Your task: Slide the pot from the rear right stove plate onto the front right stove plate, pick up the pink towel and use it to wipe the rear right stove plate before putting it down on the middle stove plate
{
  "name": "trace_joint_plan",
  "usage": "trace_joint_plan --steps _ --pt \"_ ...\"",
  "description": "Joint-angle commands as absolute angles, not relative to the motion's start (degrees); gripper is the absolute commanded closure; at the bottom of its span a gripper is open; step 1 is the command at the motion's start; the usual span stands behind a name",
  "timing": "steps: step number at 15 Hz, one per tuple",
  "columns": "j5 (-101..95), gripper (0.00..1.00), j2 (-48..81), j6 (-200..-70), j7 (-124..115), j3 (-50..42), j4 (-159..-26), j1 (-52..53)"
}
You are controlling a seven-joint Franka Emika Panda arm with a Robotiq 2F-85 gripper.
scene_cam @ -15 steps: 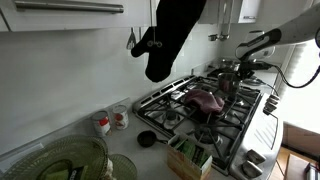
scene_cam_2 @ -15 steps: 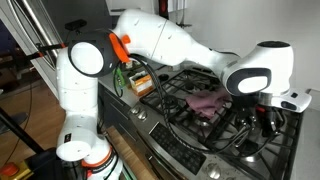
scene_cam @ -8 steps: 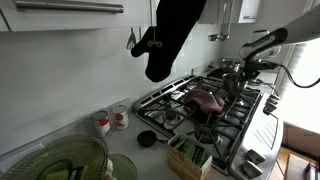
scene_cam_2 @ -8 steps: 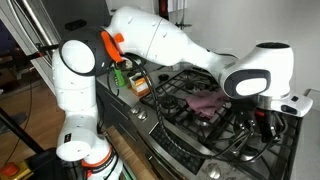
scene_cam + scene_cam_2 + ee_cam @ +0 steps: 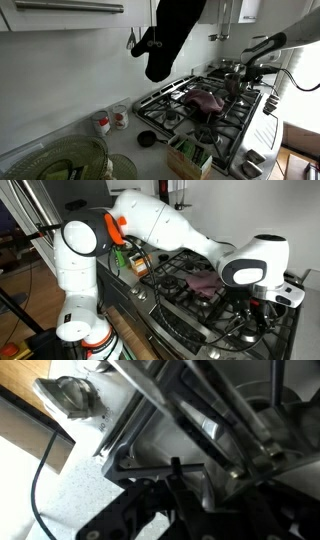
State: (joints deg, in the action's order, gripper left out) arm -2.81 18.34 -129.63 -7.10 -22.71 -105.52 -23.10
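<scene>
Pot [image 5: 231, 68] sits on a far rear burner of the gas stove [image 5: 238, 128], apparently already slid a little. Jaws are right beside it, partly open, and I can't tell whether they are moving. Pink towel [image 5: 207, 100] lies mid-stove. Next: let go of the pot and rise above it.

The arm [image 5: 160, 225] rises from its white base at the near left, folds at the shoulder and stretches across to the right. Its bulky wrist [image 5: 252, 268] bends down, and the dark tool [image 5: 254, 313] hangs below it, pointing downward. In an exterior view the tool [image 5: 246, 72] comes in from the right. The wrist view shows its fingers [image 5: 140, 515] plainly, and the jaws stand partly open, but I cannot tell whether they are moving.
</scene>
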Motion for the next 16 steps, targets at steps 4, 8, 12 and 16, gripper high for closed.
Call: trace_joint_plan --steps 4,8,12,16 --pt "-6.5 0.09 15.7 -130.5 -6.7 -23.1 -107.3 -22.6" --pt "-8.4 0.0 12.4 -130.7 -5.8 -22.4 -107.4 -21.2" --pt "-11.9 0.0 8.4 -130.3 -7.5 -21.3 -107.0 -18.6" --pt "-14.3 0.0 4.2 -131.3 -7.1 -18.6 -107.2 -15.8"
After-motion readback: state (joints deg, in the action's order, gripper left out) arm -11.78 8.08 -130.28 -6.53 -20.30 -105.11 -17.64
